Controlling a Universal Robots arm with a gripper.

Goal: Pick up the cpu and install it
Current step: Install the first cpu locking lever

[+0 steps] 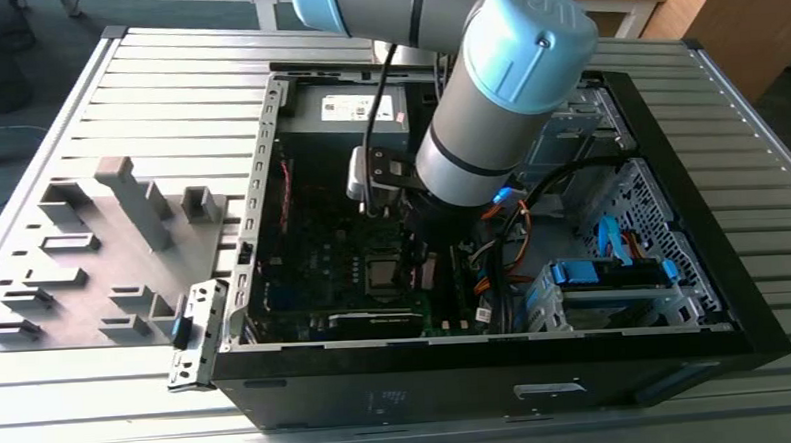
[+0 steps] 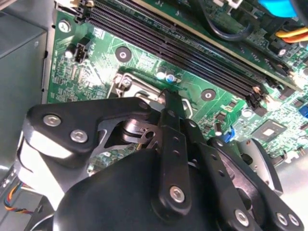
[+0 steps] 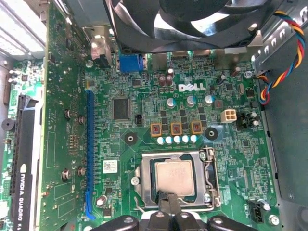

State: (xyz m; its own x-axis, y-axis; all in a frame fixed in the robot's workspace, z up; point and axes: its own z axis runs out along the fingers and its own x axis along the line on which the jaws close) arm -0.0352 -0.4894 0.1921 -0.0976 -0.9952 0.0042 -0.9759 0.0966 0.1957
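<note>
First wrist view is showing the cpu (image 3: 174, 177) lying flat inside its socket frame (image 3: 208, 179) in the lower centre of the picture, on the green motherboard (image 3: 144, 120). The gripper (image 3: 167, 199) is hanging directly over the chip's near edge, its fingertips looking pressed together at a dark point that is overlapping that edge; whether they are pinching the chip or merely touching it I cannot tell. In the second wrist view the gripper (image 2: 169, 98) is tapering to one narrow tip above the socket, with no visible gap. In the exterior view the arm (image 1: 498, 107) is reaching down into the open computer case (image 1: 719, 297) at mid-frame. The chip is looking thin, light, rigid and smooth, probably slippery and fragile underneath, so taking it by opposite edges seems wisest.
</note>
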